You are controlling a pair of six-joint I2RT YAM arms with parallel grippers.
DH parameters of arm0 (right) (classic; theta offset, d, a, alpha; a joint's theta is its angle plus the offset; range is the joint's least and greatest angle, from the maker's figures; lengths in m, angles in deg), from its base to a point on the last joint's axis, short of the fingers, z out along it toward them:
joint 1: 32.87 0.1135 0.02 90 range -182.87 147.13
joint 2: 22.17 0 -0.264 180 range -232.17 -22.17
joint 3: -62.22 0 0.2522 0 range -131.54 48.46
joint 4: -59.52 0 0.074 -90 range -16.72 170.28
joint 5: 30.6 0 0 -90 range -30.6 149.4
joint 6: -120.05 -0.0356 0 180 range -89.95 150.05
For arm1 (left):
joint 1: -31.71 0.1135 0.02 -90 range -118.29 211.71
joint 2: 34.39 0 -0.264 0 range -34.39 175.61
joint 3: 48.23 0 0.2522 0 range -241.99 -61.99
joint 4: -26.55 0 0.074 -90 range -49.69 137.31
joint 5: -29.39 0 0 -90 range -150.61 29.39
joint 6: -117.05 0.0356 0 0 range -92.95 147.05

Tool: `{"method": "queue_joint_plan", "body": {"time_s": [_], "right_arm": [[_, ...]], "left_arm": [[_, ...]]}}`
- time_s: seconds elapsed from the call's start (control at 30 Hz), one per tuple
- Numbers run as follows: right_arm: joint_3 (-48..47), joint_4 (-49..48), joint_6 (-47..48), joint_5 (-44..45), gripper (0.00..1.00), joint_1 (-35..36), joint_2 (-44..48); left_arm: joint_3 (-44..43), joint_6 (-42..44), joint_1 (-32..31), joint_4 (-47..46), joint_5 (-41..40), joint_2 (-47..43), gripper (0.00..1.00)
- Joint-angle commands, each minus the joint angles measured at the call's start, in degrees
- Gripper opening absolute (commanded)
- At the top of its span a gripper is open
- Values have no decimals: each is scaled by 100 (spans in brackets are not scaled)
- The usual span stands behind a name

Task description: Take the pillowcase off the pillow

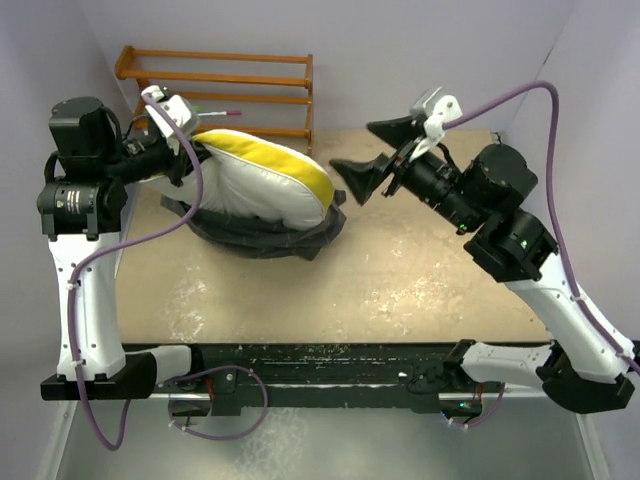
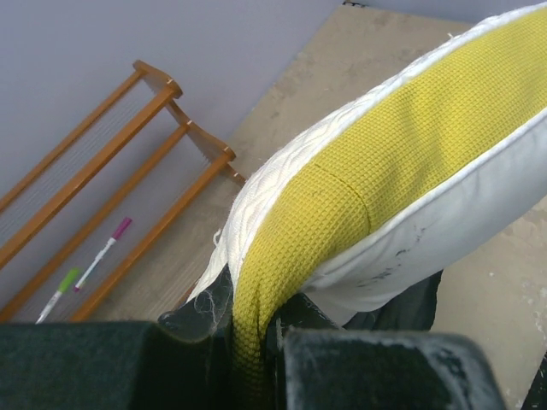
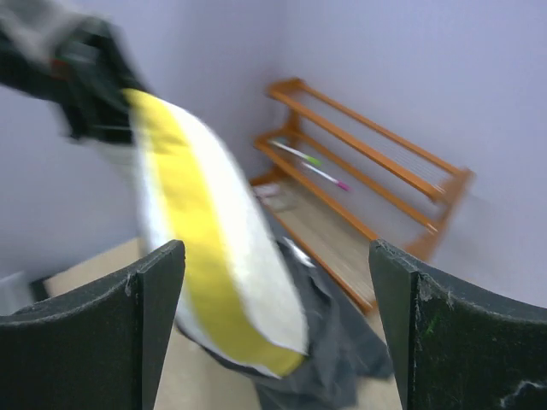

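Left claw [image 1: 192, 150] clamped shut on the yellow-banded end of the puffy cream-white quilted pillow [image 1: 262, 180], just in front of the orange wooden slatted rack [image 1: 230, 85]. Dark charcoal-grey crumpled fabric pillowcase [image 1: 265, 238] bunched under the pillow's lower edge on the beige counter [image 1: 400, 280], in front of the rack, most of the pillow bare. Right claw [image 1: 352, 147] spread wide, to the rack's right, just off the pillow's other end, not touching.

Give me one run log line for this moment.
left end effector: shut on pillow | right end effector: open, empty | pillowcase: bunched beneath pillow
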Motion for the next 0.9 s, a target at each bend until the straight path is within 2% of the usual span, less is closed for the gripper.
{"method": "queue_joint_plan", "body": {"time_s": [0.0,0.2,0.3,0.5,0.7,0.87], "right_arm": [[-595,328,718,-22,90,1156,-476],[-1544,949,1362,897,94,2332,-1528],[-1741,1069,1618,1349,95,2402,-1879],[-1647,1035,1876,1637,96,2401,-1830],[-1443,797,2113,2083,97,2401,-1666],[-1711,979,2280,1912,99,2400,-1712]], "left_arm": [[205,384,-106,-323,628,-354,0],[315,682,-359,129,724,-363,0],[250,908,-482,446,805,-364,0],[210,1433,-559,1037,885,-414,0],[222,1376,-619,1104,942,-427,0],[184,1301,-648,1064,947,-437,0]]}}
